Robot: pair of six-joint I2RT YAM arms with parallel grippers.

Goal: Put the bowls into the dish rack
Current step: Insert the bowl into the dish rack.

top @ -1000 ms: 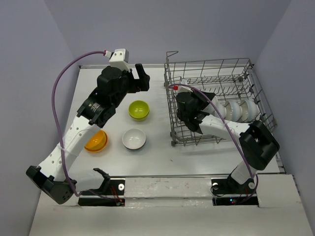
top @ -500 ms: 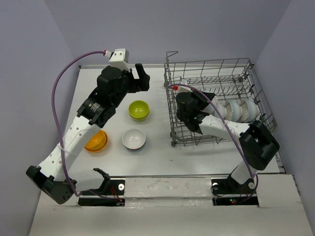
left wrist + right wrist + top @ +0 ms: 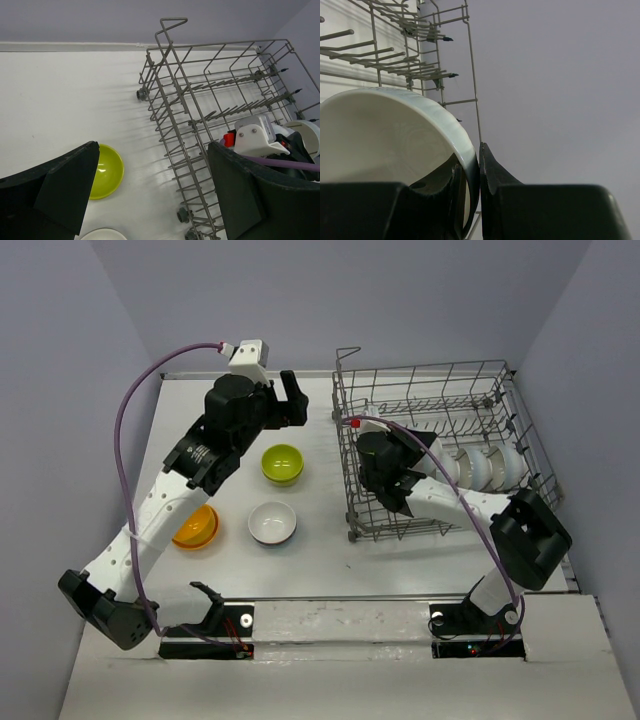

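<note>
Table [image 3: 320,555] bore green bowl [image 3: 282,462], orange bowl [image 3: 196,527], white bowl [image 3: 272,523]; left pincer [image 3: 283,405] gaped; right pincer [image 3: 471,172] pinched another bowl [image 3: 385,135] inside dish rack [image 3: 420,367]

- Your left arm [image 3: 160,505] stretches from its base at the near left diagonally toward the far middle, with the wrist raised.
- Your left gripper [image 3: 150,200] points right and far, its jaws spread wide.
- Your right arm [image 3: 455,502] bends at an elbow on the right, and its forearm runs left.
- Your right gripper [image 3: 472,170] pinches the rim of a white bowl [image 3: 385,140].
</note>
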